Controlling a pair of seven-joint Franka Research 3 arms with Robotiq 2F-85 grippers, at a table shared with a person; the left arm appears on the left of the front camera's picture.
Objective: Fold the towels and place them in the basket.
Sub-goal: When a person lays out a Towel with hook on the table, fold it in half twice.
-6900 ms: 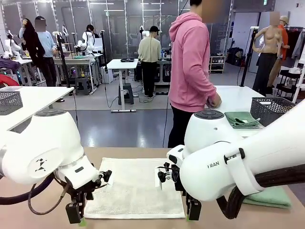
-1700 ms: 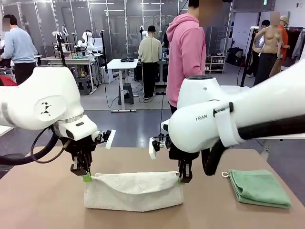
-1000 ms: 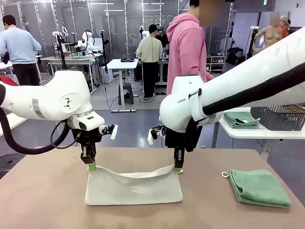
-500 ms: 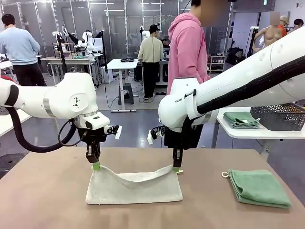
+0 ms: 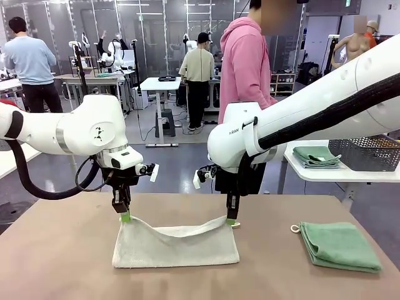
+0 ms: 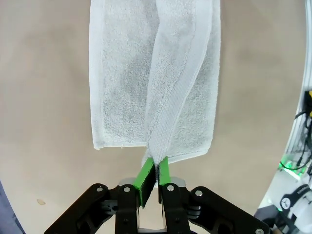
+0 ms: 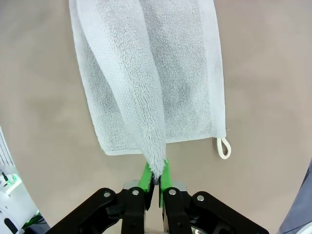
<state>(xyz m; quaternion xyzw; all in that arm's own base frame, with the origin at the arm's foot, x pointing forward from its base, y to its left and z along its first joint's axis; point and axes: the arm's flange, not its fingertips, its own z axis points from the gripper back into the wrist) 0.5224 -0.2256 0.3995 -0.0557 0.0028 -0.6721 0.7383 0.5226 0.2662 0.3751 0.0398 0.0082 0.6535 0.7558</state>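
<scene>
Cream towel looks soft and light, sags mid-span. Left gripper and right gripper each clamped tight on a corner – grip there.

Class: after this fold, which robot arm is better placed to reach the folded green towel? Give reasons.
Probably the right. The right arm's fingers pinch the white towel at the corner nearer the green towel; the left arm's fingers grip the farther corner.

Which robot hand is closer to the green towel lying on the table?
The right hand. It pinches the corner of the white towel on the side nearest the green towel, with bare table between them. The left hand pinches the opposite corner, farther away.
</scene>
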